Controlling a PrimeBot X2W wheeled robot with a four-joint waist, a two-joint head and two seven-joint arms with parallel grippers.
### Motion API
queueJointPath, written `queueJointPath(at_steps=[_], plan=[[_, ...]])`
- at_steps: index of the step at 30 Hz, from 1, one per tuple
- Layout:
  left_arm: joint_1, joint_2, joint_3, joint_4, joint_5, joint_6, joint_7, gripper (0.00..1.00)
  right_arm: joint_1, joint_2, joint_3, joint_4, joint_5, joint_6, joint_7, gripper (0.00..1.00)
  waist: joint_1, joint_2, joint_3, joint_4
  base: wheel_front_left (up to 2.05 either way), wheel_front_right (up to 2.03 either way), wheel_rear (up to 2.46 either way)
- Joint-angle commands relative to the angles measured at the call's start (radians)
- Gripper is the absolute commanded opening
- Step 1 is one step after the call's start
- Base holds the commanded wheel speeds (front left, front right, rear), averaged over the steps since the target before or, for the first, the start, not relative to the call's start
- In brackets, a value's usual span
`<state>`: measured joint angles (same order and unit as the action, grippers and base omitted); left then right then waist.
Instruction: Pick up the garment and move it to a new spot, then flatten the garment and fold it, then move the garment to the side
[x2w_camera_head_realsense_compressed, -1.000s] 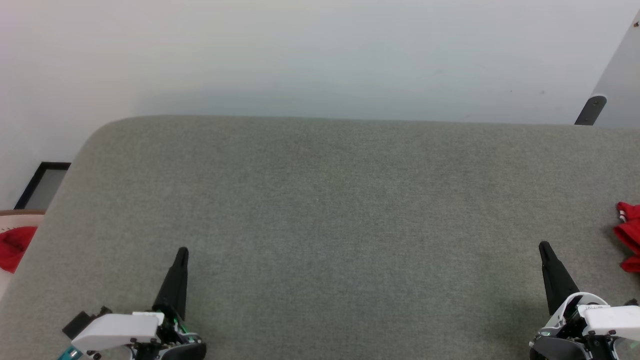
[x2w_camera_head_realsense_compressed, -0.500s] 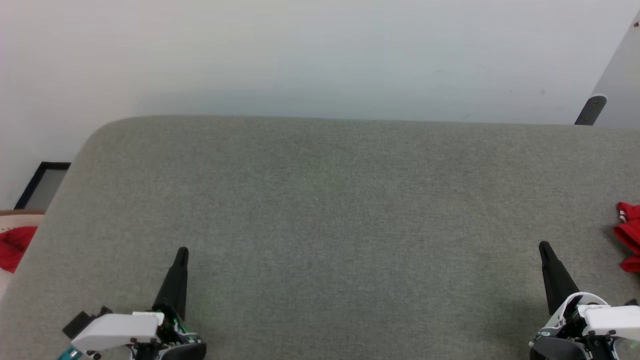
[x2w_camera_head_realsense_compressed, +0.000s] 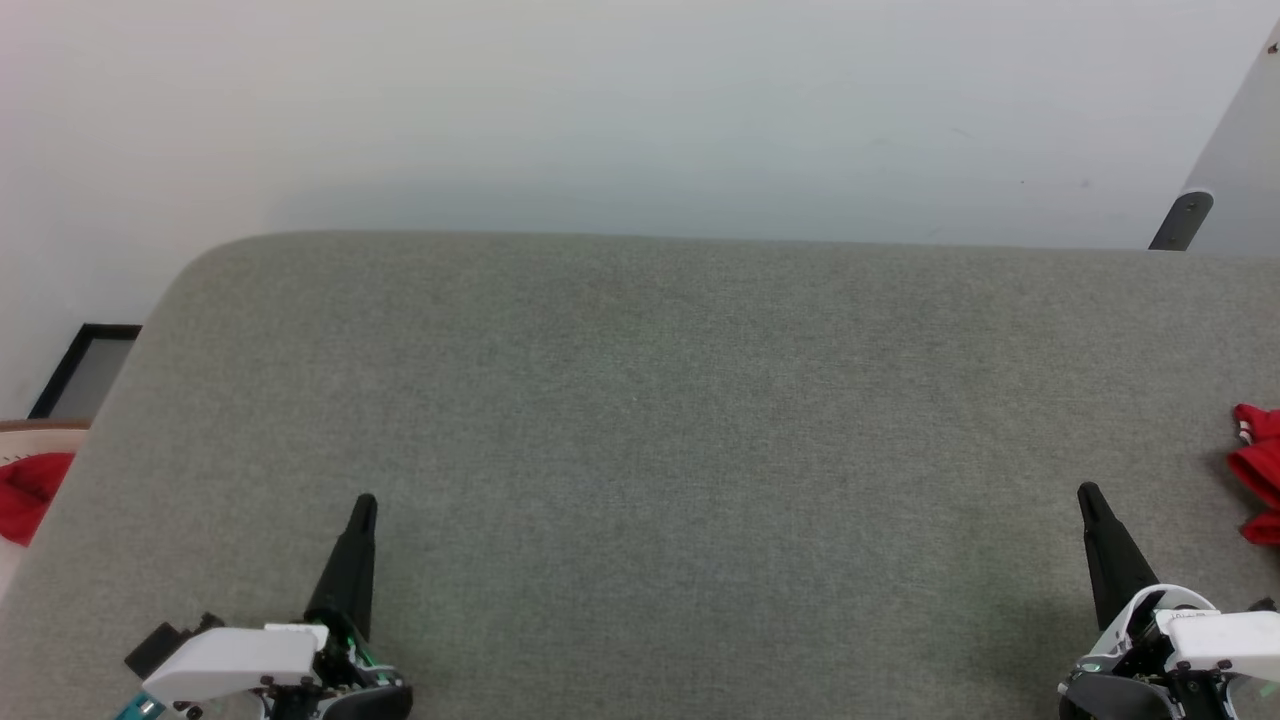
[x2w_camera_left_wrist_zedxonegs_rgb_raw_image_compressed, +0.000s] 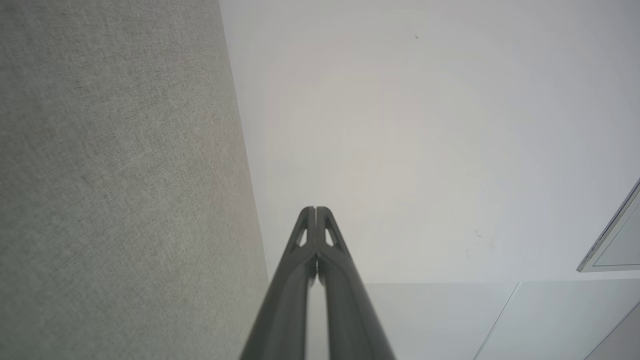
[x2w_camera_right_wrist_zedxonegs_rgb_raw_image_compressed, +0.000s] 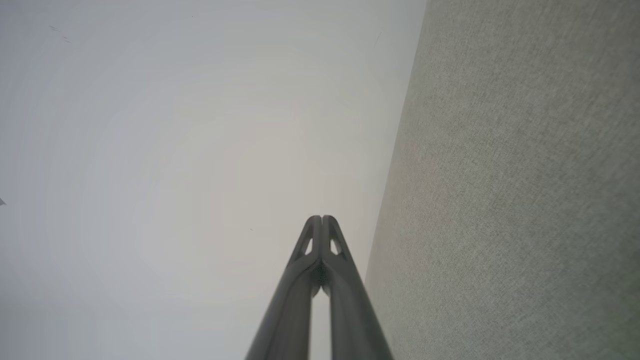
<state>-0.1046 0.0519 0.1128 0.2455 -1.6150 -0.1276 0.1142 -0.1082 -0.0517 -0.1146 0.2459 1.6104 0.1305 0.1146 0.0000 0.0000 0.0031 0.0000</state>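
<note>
From the head: looks forward and down, from well back, onto the grey fabric surface (x2w_camera_head_realsense_compressed: 640, 450), with the pale wall (x2w_camera_head_realsense_compressed: 640, 100) across 12 o'clock, the left gripper (x2w_camera_head_realsense_compressed: 365, 503) at 7 o'clock and the right gripper (x2w_camera_head_realsense_compressed: 1088, 492) at 5 o'clock, both pointing toward 12. From the left wrist: sits near the fabric, rolled on its side, and sights along closed fingers (x2w_camera_left_wrist_zedxonegs_rgb_raw_image_compressed: 285, 310) rising from 6 o'clock, with fabric toward 9 o'clock and wall toward 3. From the right wrist: does the same in mirror, with fabric toward 3 o'clock and wall toward 9. Shared by all three: the fabric's far edge against the wall.
</note>
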Motion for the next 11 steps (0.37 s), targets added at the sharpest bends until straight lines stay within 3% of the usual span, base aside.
queueJointPath(at_steps=[1, 11], plan=[[-0.011, -0.002, 0.003, 0.001, 0.004, -0.006, 0.003, 0.0, -0.003, 0.004, 0.001, 0.0, 0.005, 0.0, 0.0, 0.0, 0.0, 0.0, 0.0, 0.0, 0.0, 0.0, 0.0], [-0.011, -0.002, 0.003, 0.001, 0.004, -0.006, 0.003, 0.0, -0.003, 0.004, 0.001, 0.0, 0.005, 0.0, 0.0, 0.0, 0.0, 0.0, 0.0, 0.0, 0.0, 0.0, 0.0]])
